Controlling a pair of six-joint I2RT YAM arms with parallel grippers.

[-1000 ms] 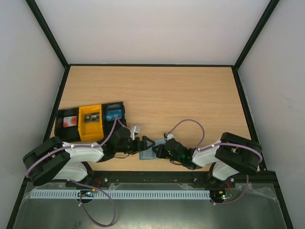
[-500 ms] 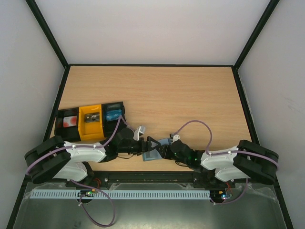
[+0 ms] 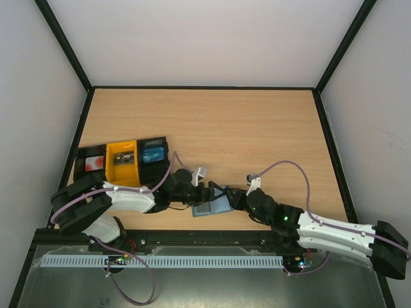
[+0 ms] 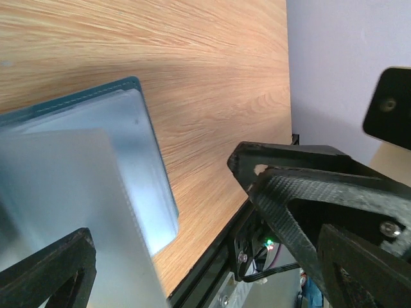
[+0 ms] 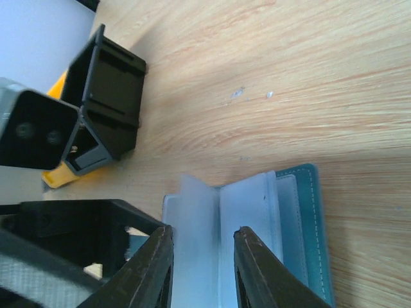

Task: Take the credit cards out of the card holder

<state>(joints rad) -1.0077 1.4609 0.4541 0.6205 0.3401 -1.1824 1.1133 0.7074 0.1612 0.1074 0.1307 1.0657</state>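
— Grippers first: how do they stand?

— On the right gripper (image 5: 202,236) the two fingers are only a little way apart, low over the open card holder (image 3: 210,207), and a pale sleeve shows in the gap. I cannot tell whether the pads touch that sleeve, and I see nothing clamped. The left gripper (image 3: 207,190) is spread wide, with one finger (image 4: 45,260) on each side of a pale leaf that stands up from the holder. It grips nothing.

— And where is the holder?

— It lies opened on the wooden table (image 3: 244,128), close to the near edge, about midway between the two arm bases. The teal cover is underneath and the paler inner panels face up. The grippers meet over it, one from each side, with their tips near each other.

— Any cards showing?

— I cannot tell. The sleeves look pale and blank in both wrist views.

— What is farther off?

— To the left and farther back, three open trays stand in a row, touching. The black tray (image 3: 154,154) with something blue in it is nearest the left gripper. Next to it is the yellow tray (image 3: 122,162), then a second black tray (image 3: 91,163) holding a red and white item. Beyond them the wood runs on to the dark frame at the back.
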